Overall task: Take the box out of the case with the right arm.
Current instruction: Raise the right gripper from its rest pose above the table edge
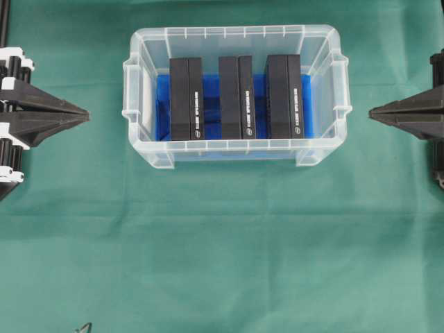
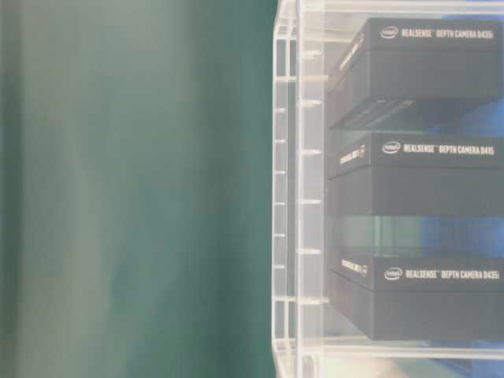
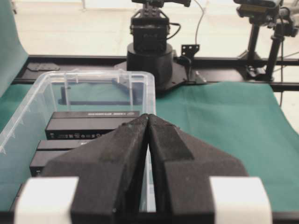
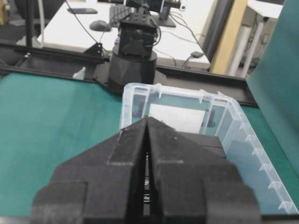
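The clear plastic case (image 1: 139,69) with a blue floor stands at the middle back of the green cloth. Three black boxes stand in it side by side: left box (image 1: 186,98), middle box (image 1: 236,96), right box (image 1: 284,96). The same case (image 2: 303,197) shows in the table-level view with the boxes (image 2: 429,189) stacked in the picture. My right gripper (image 1: 370,114) is shut and empty, just right of the case, tips pointing at it. My left gripper (image 1: 88,115) is shut and empty, left of the case. Each wrist view shows closed tips, left gripper (image 3: 148,115) and right gripper (image 4: 147,119), facing the case (image 3: 149,84) (image 4: 135,100).
Green cloth (image 1: 222,250) covers the table around and in front of the case. Each arm's base (image 3: 150,51) (image 4: 133,60) stands beyond the case in the opposite wrist view, on a black rail. A small dark tip (image 1: 84,327) shows at the bottom edge.
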Controlling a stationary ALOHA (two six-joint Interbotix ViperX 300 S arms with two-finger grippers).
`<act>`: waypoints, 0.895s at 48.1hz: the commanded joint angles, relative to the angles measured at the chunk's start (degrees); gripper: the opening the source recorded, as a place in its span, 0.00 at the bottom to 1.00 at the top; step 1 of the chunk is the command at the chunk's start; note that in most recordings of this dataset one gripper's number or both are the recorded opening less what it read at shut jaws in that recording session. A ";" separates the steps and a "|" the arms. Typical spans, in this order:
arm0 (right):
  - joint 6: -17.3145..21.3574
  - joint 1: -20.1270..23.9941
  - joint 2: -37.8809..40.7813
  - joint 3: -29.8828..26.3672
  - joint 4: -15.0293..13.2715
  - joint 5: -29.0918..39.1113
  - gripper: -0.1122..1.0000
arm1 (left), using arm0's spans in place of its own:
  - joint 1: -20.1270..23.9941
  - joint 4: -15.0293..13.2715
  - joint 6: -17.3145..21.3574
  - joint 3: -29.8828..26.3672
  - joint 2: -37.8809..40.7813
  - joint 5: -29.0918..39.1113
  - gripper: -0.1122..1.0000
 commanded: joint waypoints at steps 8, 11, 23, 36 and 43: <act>1.32 -0.09 0.88 -2.72 0.35 3.08 0.10 | 0.35 1.14 0.00 -2.81 0.35 3.78 0.10; 1.58 0.00 0.88 -3.69 0.35 4.92 0.10 | 0.44 1.14 0.00 -3.16 0.35 4.39 0.10; 1.93 -0.09 0.62 -11.60 0.35 13.97 0.10 | 0.62 1.14 -0.88 -6.68 -0.97 6.59 0.10; 2.99 -0.09 2.81 -26.10 0.44 30.23 0.10 | 0.79 1.32 -0.70 -19.25 -1.14 23.82 0.10; 2.99 -0.09 4.92 -30.85 0.35 35.33 0.10 | 0.79 1.32 -0.62 -25.31 0.00 29.97 0.10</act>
